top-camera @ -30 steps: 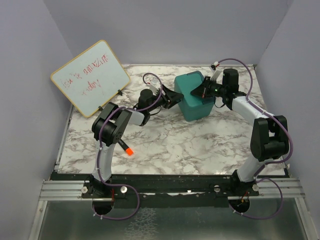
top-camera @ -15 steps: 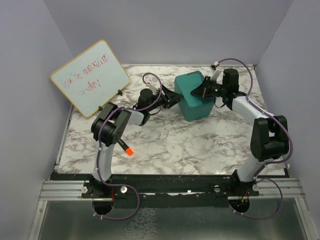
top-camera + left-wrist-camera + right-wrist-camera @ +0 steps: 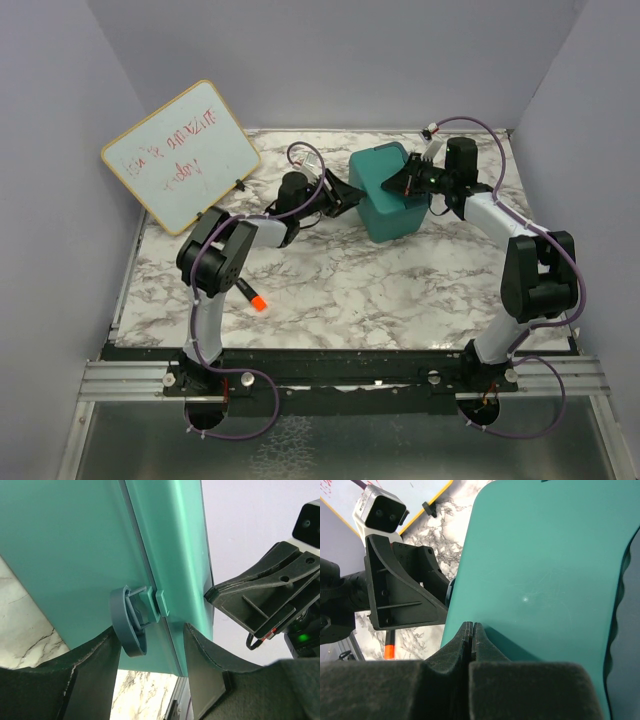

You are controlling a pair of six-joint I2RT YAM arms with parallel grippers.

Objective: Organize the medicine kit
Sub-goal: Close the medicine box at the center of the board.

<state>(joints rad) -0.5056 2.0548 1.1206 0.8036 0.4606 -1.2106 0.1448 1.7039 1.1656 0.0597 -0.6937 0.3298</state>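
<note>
- At the far left we see a wooden-framed whiteboard [image 3: 182, 155] propped at a tilt against the side wall. It has red writing that we cannot read.
- Nearer the front, a black marker with an orange tip [image 3: 252, 297] lies on the marble table [image 3: 350, 280], just beside the left arm's upper link.
- The left gripper [image 3: 350, 194] reaches across to the left side face of the medicine kit. In its wrist view its fingers [image 3: 92, 670] stand apart, one on each side of the kit's small round front latch [image 3: 131, 616]. They grip nothing, and we cannot tell whether the pads touch the latch.
- The medicine kit [image 3: 390, 190], a teal-green box with rounded corners, stands on the far middle of the table, slightly right of centre. It sits between the two grippers with its lid down. The seam between lid and body runs just past the latch in the left wrist view.
- The right gripper [image 3: 402, 182] comes in from the right, over the kit's top. In its wrist view the fingers [image 3: 455, 652] are pressed together with nothing between them. Their tips rest on, or just above, the smooth lid near its left edge.
- The left gripper's black finger shows just beyond that edge in the same view.
</note>
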